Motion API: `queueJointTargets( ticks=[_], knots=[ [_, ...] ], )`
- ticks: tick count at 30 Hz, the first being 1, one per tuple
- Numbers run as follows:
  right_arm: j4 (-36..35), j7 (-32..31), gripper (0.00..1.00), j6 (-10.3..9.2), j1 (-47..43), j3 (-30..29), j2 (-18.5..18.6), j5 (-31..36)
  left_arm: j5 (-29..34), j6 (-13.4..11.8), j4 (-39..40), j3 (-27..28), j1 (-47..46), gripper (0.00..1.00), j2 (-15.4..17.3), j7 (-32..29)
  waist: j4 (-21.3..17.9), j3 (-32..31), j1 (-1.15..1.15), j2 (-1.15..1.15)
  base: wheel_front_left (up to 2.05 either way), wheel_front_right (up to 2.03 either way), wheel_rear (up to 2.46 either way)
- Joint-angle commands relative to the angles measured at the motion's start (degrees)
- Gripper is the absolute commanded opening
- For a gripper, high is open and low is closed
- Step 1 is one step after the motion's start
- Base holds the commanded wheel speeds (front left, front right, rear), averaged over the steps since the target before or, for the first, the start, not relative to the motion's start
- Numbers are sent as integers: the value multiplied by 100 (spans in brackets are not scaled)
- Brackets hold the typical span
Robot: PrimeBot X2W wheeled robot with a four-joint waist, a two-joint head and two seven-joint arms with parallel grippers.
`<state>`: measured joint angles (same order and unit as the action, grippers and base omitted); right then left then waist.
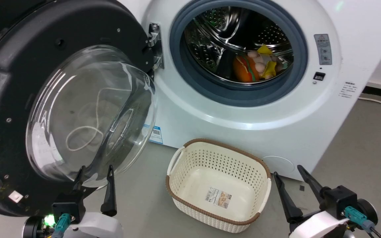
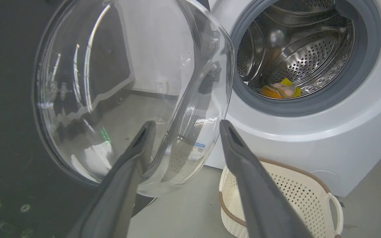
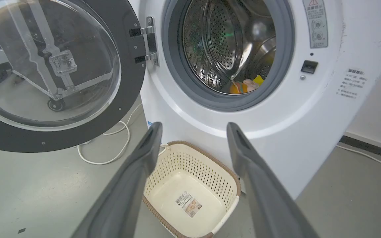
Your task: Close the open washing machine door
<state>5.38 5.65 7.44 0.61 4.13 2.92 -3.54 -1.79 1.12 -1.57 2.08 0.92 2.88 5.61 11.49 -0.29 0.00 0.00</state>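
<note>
Hanging wide open left of the washing machine (image 1: 243,115), the washing machine door (image 1: 64,109) shows a black rim and bulging clear glass. The right wrist view shows a white cable (image 3: 104,163) lying on the floor below it. The left gripper (image 1: 96,168), just before the glass, and the right gripper (image 1: 287,170) are both spread, holding nothing.

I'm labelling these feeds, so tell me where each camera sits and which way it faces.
Head view: high, looking down at the washing machine, the washing machine door and basket; left gripper and right gripper at bottom.
Left wrist view: on the left arm, close to the door's glass; own fingers show.
Right wrist view: on the right arm, facing drum and basket; own fingers show.
Shared: all show door and basket.
</note>
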Motion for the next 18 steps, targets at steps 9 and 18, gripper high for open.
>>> queueJointTargets(
  ticks=[9,18],
  knots=[
    [211,148,100,2,220,182,-2,-91,-73,-68,27,72,31,100,1,152,248,20,0,0,0,0,0],
    [368,255,100,2,288,288,-2,-190,-87,-69,-33,120,44,100,0,260,455,14,0,0,0,0,0]
  ],
)
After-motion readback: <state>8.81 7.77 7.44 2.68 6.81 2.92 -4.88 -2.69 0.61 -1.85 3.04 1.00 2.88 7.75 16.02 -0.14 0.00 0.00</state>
